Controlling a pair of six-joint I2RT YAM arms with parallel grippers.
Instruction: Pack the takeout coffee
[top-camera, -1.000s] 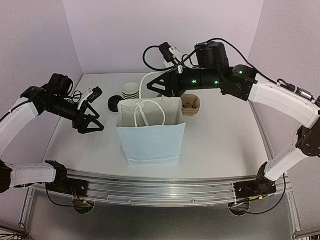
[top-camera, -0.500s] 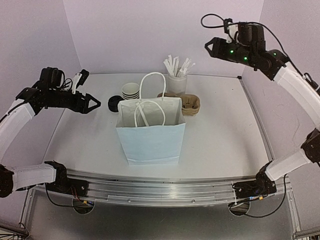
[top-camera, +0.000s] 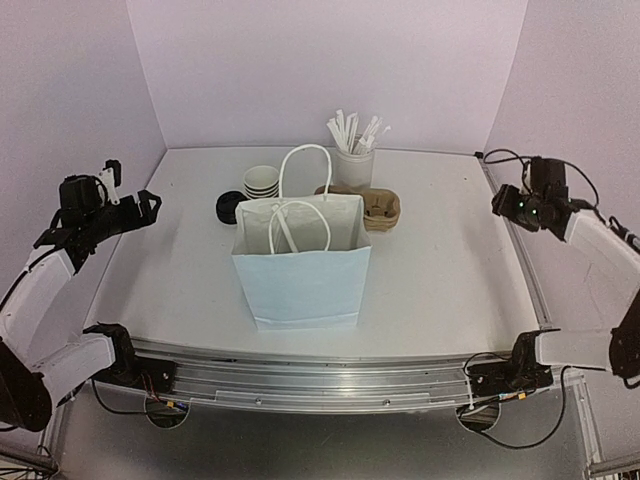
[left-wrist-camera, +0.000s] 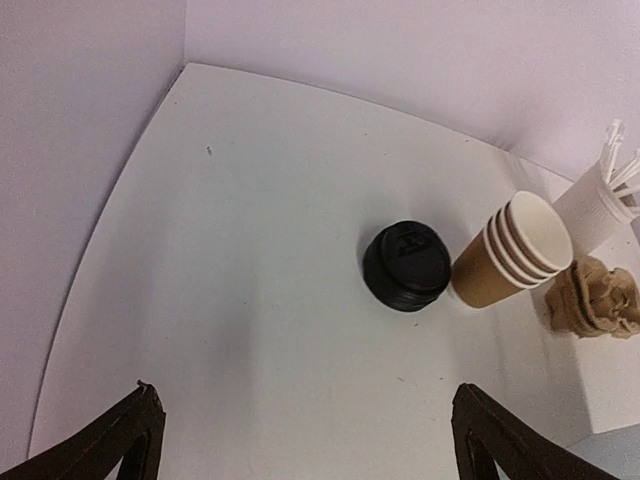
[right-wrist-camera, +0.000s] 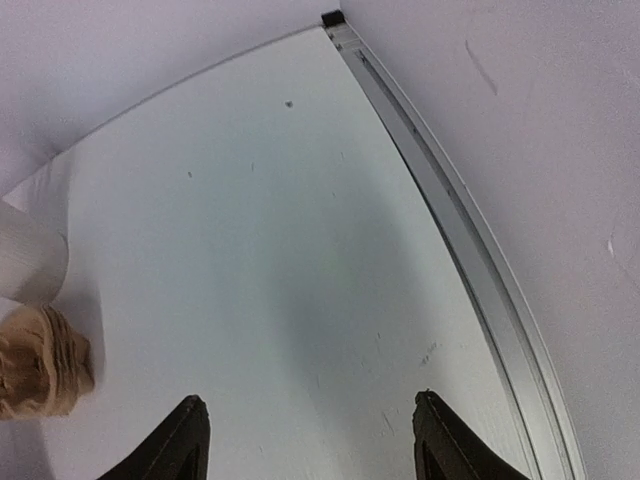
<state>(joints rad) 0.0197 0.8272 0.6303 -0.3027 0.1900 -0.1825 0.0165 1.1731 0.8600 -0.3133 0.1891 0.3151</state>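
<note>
A stack of brown kraft cups (top-camera: 261, 181) with white rims stands at the back of the table; it also shows in the left wrist view (left-wrist-camera: 512, 252). A stack of black lids (top-camera: 229, 207) lies just left of it, and shows in the left wrist view (left-wrist-camera: 405, 266). A pale blue paper bag (top-camera: 300, 260) stands open mid-table. My left gripper (top-camera: 135, 208) is open and empty, high over the left edge, its fingertips (left-wrist-camera: 130, 432) apart. My right gripper (top-camera: 505, 205) is open and empty over the right edge, its fingertips (right-wrist-camera: 185, 430) apart.
A white holder of white sticks (top-camera: 353, 160) stands at the back, with a brown pulp cup carrier (top-camera: 375, 207) before it, behind the bag. A metal rail (right-wrist-camera: 455, 215) runs along the table's right edge. Lilac walls close the left, back and right.
</note>
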